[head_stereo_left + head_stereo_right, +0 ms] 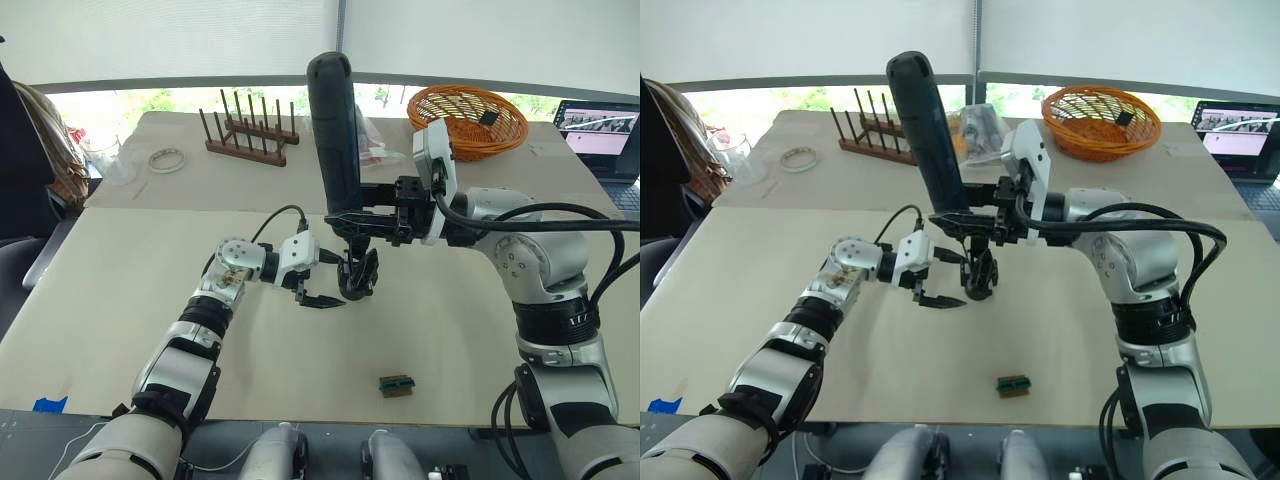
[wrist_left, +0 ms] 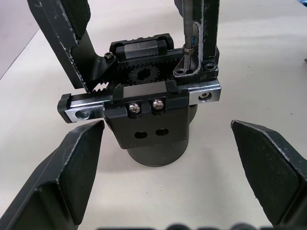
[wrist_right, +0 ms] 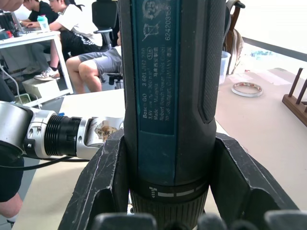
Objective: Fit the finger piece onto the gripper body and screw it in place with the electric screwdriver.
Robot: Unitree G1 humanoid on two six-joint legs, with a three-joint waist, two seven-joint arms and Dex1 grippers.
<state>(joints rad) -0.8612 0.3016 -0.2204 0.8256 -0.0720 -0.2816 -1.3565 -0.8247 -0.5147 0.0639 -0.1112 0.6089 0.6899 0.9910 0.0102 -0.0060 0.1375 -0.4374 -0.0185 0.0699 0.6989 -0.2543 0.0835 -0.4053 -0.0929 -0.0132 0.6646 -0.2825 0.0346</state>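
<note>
Worktop point(image 1: 120, 290): beige, with wooden rack point(image 1: 247, 135), tape roll point(image 1: 166, 159), orange basket point(image 1: 468, 118), laptop point(image 1: 600, 130), green-and-black block point(image 1: 396, 384).
Room: seated people at desks behind, in the right wrist view.
Writing: "Bosch GO", "3,6V" on screwdriver point(image 3: 170, 91).
Right end effector point(image 1: 385, 215): clamped on upright screwdriver, bit down at gripper body point(image 2: 144, 110).
Left end effector point(image 1: 318, 285): spread wide, just beside body at worktop centre.
Finger piece: cannot tell.
</note>
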